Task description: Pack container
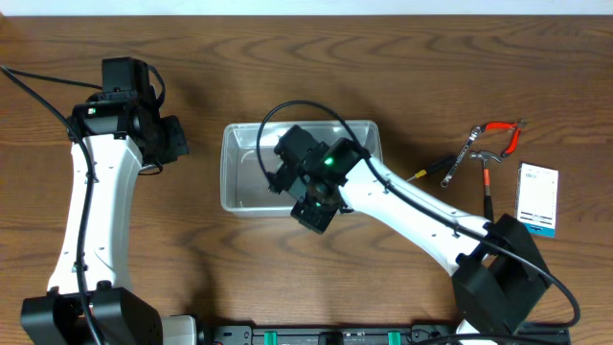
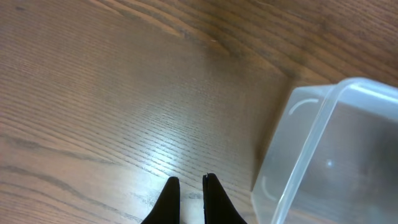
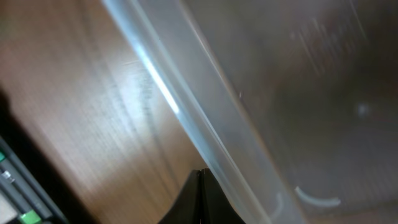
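Pinched shut beside container's near rim: right gripper. Parted narrowly, empty, over bare table left of container: left gripper.

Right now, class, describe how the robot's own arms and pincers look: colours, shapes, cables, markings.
The left arm and right arm have white rounded links, black joints and black bases. A black cable loops off each. A green light glows at each wrist. The left pincer and right pincer are black, with slim tapering fingers.
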You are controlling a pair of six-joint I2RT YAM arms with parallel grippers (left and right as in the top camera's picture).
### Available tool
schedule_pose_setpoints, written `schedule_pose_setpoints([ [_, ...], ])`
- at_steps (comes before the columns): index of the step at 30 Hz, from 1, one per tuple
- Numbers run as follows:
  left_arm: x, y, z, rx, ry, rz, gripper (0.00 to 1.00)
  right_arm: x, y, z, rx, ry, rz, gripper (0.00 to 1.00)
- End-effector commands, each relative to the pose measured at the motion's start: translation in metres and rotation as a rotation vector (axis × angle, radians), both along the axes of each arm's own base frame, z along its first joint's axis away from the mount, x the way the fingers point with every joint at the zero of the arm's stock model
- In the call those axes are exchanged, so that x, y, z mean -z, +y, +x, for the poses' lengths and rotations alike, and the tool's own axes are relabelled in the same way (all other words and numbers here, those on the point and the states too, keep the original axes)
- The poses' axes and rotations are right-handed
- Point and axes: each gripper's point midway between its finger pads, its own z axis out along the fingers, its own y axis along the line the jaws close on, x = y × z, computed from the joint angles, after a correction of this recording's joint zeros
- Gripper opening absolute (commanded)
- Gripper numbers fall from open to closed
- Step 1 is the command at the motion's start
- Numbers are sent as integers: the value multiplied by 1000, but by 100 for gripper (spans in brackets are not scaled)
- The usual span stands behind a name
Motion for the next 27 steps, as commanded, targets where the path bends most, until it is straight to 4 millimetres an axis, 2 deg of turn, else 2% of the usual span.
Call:
schedule_pose_setpoints([
  [1,-2,2,0,8,-4,9,6,1,-13,20,108,-42,-31,2],
  [7,-2,2,0,8,-4,9,6,0,-19,34,161,-51,-18,3],
  [11,-2,2,0,8,-6,8,6,0,-19,34,161,-48,-13,3],
  [13,-3,2,0,8,-8,9,6,-1,-12,27,117,-24,17,4],
  [17,-3,2,0,8,-8,6,6,-5,5,0,-12,52,80,5],
  [19,-3,-8,1,26,-13,-42,6,-5,8,-7,-34,56,72,3],
  [22,-4,-31,3,107,-24,-133,6,-12,9,-4,-43,6,58,1],
  [25,-4,-45,5,192,-31,-119,6,-33,7,10,-28,-87,67,1],
  [27,-6,-58,8,262,-45,-107,6,-54,1,27,24,-177,65,1],
])
